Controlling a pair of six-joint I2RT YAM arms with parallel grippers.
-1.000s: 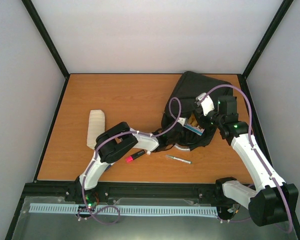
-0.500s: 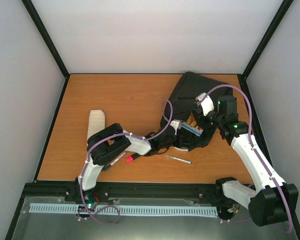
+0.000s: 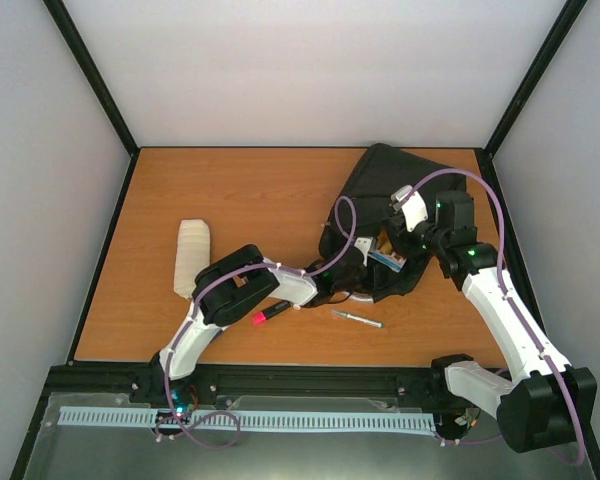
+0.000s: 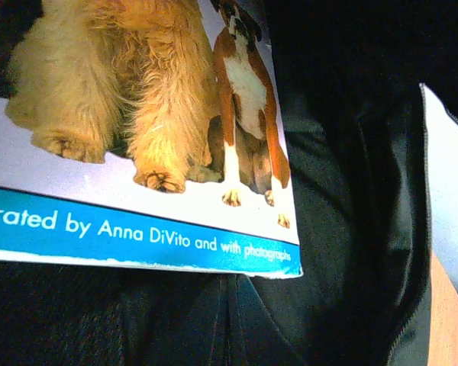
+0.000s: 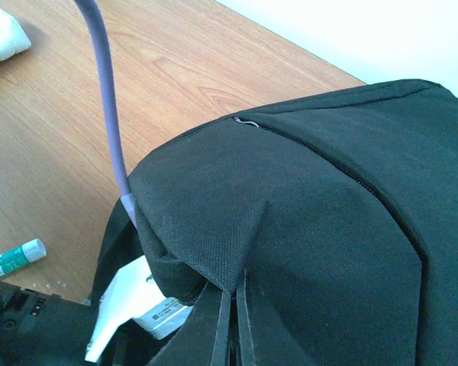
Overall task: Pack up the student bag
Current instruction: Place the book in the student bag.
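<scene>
Bag: the large black fabric student bag (image 3: 405, 185) lay on the brown wooden bench (image 3: 240, 195), with its mouth gaping on the side that faced the arms' bases.
Right pincer (image 5: 232, 293): nipped tight on a fold of the bag's black cloth at the top edge of the mouth, where the fabric stood up in a peak.
Left pincer (image 3: 358, 262): pushed up to the bag's mouth and closed. Its fingers showed in its own camera, but I could not tell whether it gripped anything.
Book: a thin picture book with dogs on the cover and a blue band along its lower edge (image 4: 160, 114) sat in the bag's mouth against the black lining.
Pen: a slim silver pen (image 3: 357, 319) lay just outside the bag's mouth.
Marker: a black marker with a red cap (image 3: 270, 313) lay left of the bag's mouth, beside the left arm.
Cloth: a cream rolled bundle (image 3: 191, 257) lay well apart from the bag, to its left.
</scene>
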